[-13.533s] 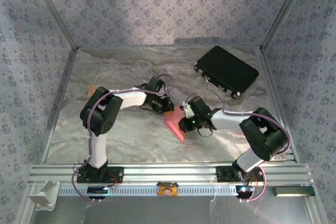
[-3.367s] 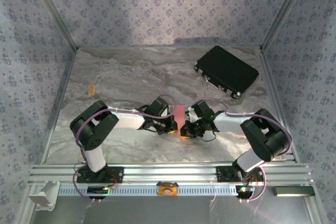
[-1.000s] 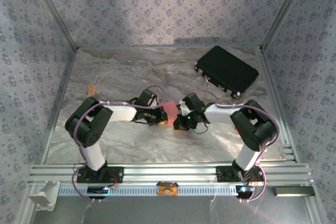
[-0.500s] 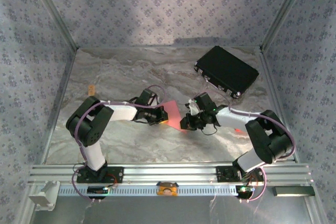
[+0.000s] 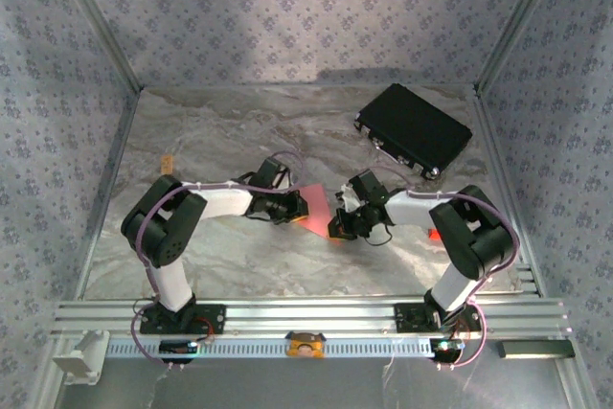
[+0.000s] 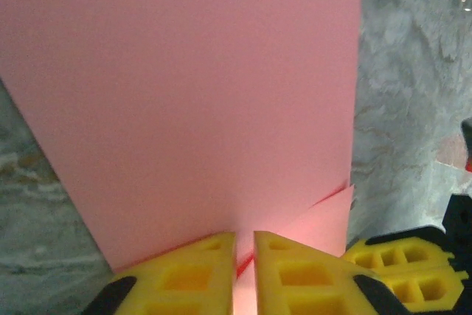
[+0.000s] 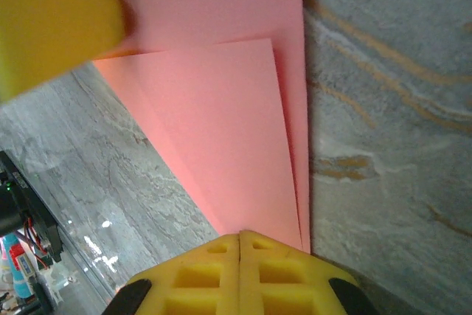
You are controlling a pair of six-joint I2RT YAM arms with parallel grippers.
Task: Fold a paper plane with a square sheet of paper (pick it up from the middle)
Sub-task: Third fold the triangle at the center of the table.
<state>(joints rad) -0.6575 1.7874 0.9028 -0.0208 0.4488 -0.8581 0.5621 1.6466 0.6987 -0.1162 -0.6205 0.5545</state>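
Note:
The square sheet of paper (image 5: 316, 206), salmon pink and folded into overlapping layers, lies flat on the marble table between both grippers. My left gripper (image 5: 292, 208) sits at its left edge. In the left wrist view the paper (image 6: 192, 94) spreads ahead of the left gripper (image 6: 245, 237), whose jaws stand a narrow slit apart over a red crease. My right gripper (image 5: 337, 225) is at the paper's near right corner. In the right wrist view the right gripper (image 7: 240, 235) is shut, its tips meeting at the paper's (image 7: 214, 130) edge. I cannot tell whether paper is pinched there.
A black rectangular case (image 5: 414, 129) lies at the back right of the table. A tiny orange tag (image 5: 166, 164) sits by the left wall. Patterned walls close in three sides, and an aluminium rail (image 5: 306, 313) runs along the front.
The left jaws have closed slightly. The right arm's elbow swung out to the right and back again, while its gripper stayed by the paper. The paper has hardly shifted.

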